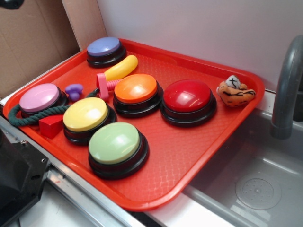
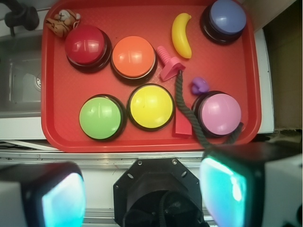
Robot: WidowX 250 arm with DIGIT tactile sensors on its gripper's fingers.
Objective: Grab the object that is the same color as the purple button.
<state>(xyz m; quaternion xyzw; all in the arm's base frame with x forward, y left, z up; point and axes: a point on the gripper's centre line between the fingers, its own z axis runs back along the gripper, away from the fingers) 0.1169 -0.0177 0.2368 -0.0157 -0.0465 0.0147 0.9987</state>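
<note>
- Red tray point(image 1: 189, 156) carried everything; used the purple button point(image 2: 227, 17) as landmark. It sat in one far corner of the tray, seen from the wrist view.
- Target, the purple mushroom toy point(image 2: 199, 85), lay well apart from the purple button, down the same side of the tray, pressed just beside the pink button point(image 2: 220, 113) and close to the green rope point(image 2: 185, 106).
- Tool point(image 2: 144, 194): fingers showed wide apart at the bottom of the wrist view, nothing between them, so released and empty. It stood off the tray edge, well apart from the toy.
- Risk, colour mix-up: pink button and pink bolt toy point(image 2: 169, 64) sat nearer the toy than the purple button did; a loose colour match could send the tool to either.
- Risk, crowding: toy was tiny and tucked against the pink button's dome. One finger would likely strike the dome or its black base, pressing the button or knocking the toy away.
- Risk, snag: the rope ran just beside the toy and around the pink button; a closing finger might catch rope with the toy, or instead of it.
- Risk, slip: rounded smooth plastic cap, judged prone to squirting out of a pinch.
- Red block point(image 2: 182, 126) lay beyond the rope, farther still from the purple button; low concern.
- Writing: no brand, label or lettering readable anywhere.
</note>
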